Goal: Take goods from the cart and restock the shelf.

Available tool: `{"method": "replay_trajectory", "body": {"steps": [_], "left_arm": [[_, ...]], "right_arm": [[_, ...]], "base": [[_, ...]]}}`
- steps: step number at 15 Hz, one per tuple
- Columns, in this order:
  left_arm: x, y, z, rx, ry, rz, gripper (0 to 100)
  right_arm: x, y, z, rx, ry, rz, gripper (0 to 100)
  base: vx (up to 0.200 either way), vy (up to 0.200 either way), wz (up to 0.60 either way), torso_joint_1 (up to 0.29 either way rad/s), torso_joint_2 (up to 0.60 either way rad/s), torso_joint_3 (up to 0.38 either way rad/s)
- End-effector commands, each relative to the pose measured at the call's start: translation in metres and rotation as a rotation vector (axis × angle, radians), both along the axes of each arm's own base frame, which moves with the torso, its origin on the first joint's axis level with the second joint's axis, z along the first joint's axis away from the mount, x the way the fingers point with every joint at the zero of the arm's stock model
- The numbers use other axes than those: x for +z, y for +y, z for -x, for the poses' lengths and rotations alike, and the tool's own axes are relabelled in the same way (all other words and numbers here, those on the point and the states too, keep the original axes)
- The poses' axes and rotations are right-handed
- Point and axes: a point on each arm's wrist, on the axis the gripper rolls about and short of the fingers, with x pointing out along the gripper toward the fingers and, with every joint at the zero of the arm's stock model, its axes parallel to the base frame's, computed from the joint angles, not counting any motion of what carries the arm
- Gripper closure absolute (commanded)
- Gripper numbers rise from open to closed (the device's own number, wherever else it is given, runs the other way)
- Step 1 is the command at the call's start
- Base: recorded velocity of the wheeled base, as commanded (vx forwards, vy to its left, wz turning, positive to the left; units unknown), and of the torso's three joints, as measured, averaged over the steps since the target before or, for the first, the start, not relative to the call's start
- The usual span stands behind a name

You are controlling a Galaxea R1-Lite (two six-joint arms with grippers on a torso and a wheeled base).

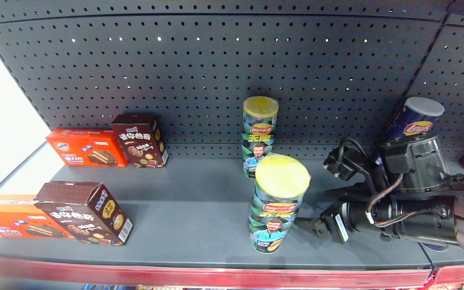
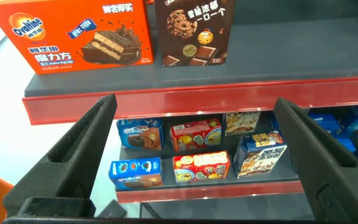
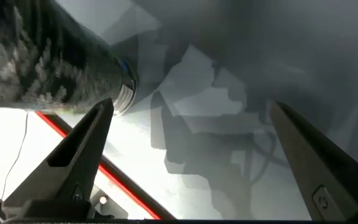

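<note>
Standing near the red front edge (image 1: 175, 276) of the gray shelf (image 1: 199, 209), the front chip can (image 1: 278, 205) is the first thing we look at. It is a tall round tube with a yellow lid. Its side is green and dark, with a red and yellow badge and a drawn person in a blue top. It stands straight up on its bottom, so its long way runs up and down and the lid points up.

A second chip can (image 1: 259, 135) just like it stands right behind, close to the back wall (image 1: 216, 72) full of little holes. We see the right gripper (image 3: 191, 106) just beside the front can. Its two fingers are spread apart and hold nothing, and the can sits next to one finger, not between them. A blue chip can (image 1: 415, 121) with a gray lid leans behind that arm.

Off to the left side are two brown cookie boxes (image 1: 139, 140) and two orange snack boxes (image 1: 86, 147). The left gripper (image 2: 194, 101) is in front of the shelf, fingers wide apart and empty.
</note>
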Motion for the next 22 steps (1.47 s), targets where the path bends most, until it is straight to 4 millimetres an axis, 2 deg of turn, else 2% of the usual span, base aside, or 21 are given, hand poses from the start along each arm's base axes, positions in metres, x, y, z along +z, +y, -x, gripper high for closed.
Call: {"method": "replay_trajectory", "body": {"steps": [1, 11, 14, 16, 18, 21, 22], "left_arm": [[0.0, 0.0, 0.0, 0.0, 0.002, 0.0, 0], [0.0, 0.0, 0.0, 0.0, 0.002, 0.0, 0], [0.0, 0.0, 0.0, 0.0, 0.002, 0.0, 0], [0.0, 0.0, 0.0, 0.0, 0.0, 0.0, 0], [0.0, 0.0, 0.0, 0.0, 0.0, 0.0, 0], [0.0, 0.0, 0.0, 0.0, 0.002, -0.002, 0], [0.0, 0.0, 0.0, 0.0, 0.002, -0.002, 0]], "right_arm": [[0.0, 0.004, -0.002, 0.007, 0.001, 0.001, 0], [0.002, 0.015, -0.009, 0.021, -0.013, -0.009, 0], [0.021, 0.005, -0.002, 0.007, -0.075, -0.057, 0], [0.046, -0.009, 0.015, 0.008, -0.15, -0.116, 0], [0.067, -0.029, 0.045, 0.033, -0.223, -0.181, 0], [0.074, -0.058, 0.095, 0.112, -0.29, -0.259, 0], [0.074, -0.065, 0.106, 0.129, -0.305, -0.275, 0]], "base": [[0.0, 0.0, 0.0, 0.0, 0.0, 0.0], [0.0, 0.0, 0.0, 0.0, 0.0, 0.0], [0.0, 0.0, 0.0, 0.0, 0.0, 0.0], [0.0, 0.0, 0.0, 0.0, 0.0, 0.0], [0.0, 0.0, 0.0, 0.0, 0.0, 0.0], [0.0, 0.0, 0.0, 0.0, 0.0, 0.0], [0.0, 0.0, 0.0, 0.0, 0.0, 0.0]]}}
